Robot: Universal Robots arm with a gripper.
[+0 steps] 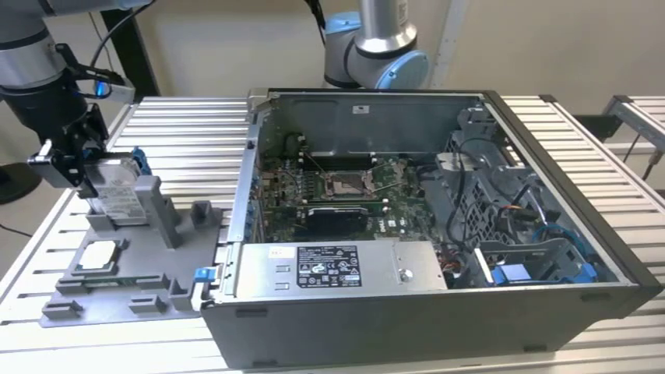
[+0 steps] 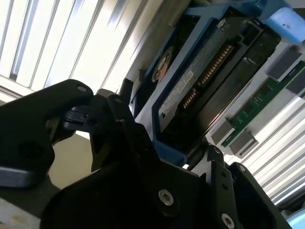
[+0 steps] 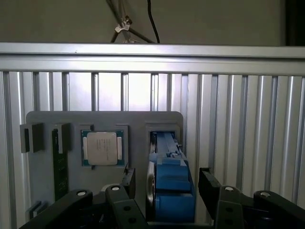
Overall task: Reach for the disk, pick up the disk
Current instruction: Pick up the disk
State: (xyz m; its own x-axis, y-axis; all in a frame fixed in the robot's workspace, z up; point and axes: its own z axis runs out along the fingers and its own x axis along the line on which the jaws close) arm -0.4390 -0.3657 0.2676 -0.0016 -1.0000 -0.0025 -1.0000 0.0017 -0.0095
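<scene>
The disk (image 1: 117,188) stands on edge in a slot of the grey fixture plate (image 1: 114,300) at the exterior view's left. It is silver-grey with a white label and a bright blue frame. My gripper (image 1: 81,173) hangs over the disk's upper end. In the first wrist view the disk (image 3: 171,202) sits between my two black fingers (image 3: 208,183), with a narrow gap on each side, so the gripper (image 3: 167,185) is open and straddles it. In the second wrist view the disk (image 2: 205,81) shows its connector edge just beyond the gripper (image 2: 171,148).
A white-topped chip (image 3: 101,148) and a green memory stick (image 3: 59,162) lie in the fixture beside the disk. An open computer case (image 1: 561,257) with a boxy silver power supply (image 1: 332,269) stands close to the right. A second arm (image 1: 374,47) stands behind it.
</scene>
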